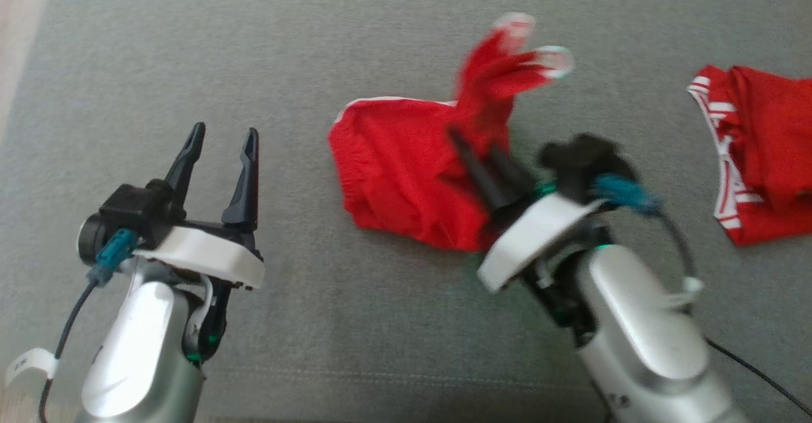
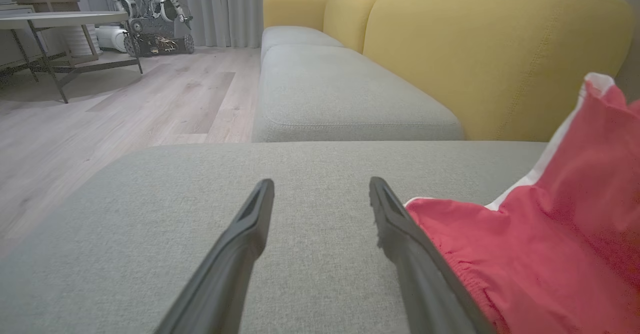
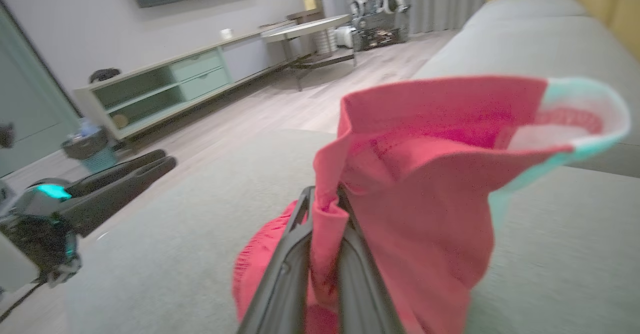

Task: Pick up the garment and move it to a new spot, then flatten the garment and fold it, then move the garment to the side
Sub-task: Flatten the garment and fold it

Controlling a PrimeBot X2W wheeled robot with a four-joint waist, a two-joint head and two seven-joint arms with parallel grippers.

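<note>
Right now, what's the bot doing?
The right gripper is shut on the red garment, holding one end raised above the grey sofa cushion while the rest lies crumpled on it. The left gripper is open and empty, just left of the garment. A second red garment lies further right.

Blurred: right end effector [image 1: 477, 148]; second garment [image 1: 764, 150] cut by edge.

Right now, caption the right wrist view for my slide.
Right hand shut on a raised fold of the red fabric garment with white trim, above the grey fabric sofa cushion.
</note>
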